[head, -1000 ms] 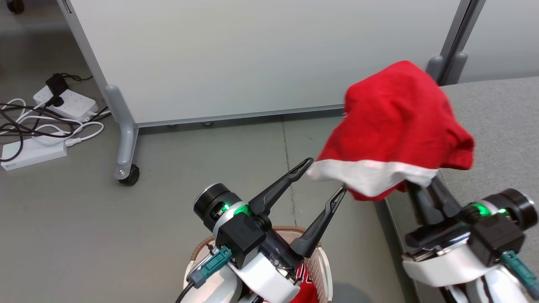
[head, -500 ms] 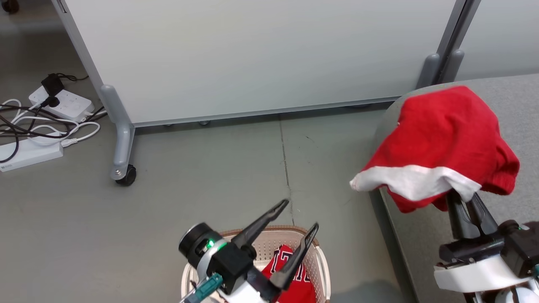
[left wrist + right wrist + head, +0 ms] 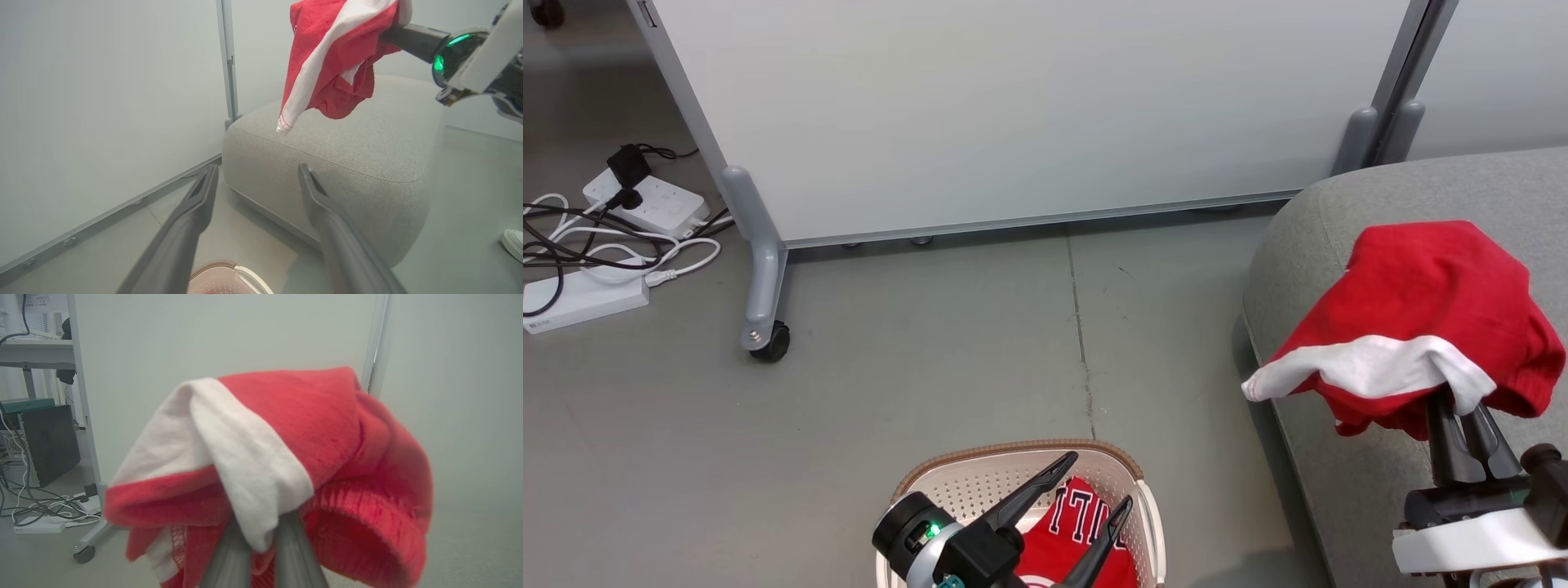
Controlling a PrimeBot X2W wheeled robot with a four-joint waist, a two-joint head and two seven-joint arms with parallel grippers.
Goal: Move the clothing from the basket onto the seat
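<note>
Two red garments show. One (image 3: 1429,318) is bunched over the right end effector (image 3: 1462,420), whose fingers are pinched together on it from beneath. The other (image 3: 1066,531) lies crumpled in the basket (image 3: 1013,450). The held garment hangs over the left edge of the one grey seat (image 3: 1339,229). In the head view its long axis runs left to right, with a white band along the near side ending in a corner that points to the robot's left, at about the seat's edge. In the left wrist view that band (image 3: 322,61) slants down to a tip above the cushion (image 3: 359,143), though whether it touches cannot be told. The one basket stands on the floor (image 3: 931,367), cut by the bottom edge of the head view, so its long axis cannot be judged. The dark block letters on its garment run roughly across that view. The left end effector (image 3: 1098,478) is empty above the basket, its fingers spread wide and pointing up and right towards the seat.
</note>
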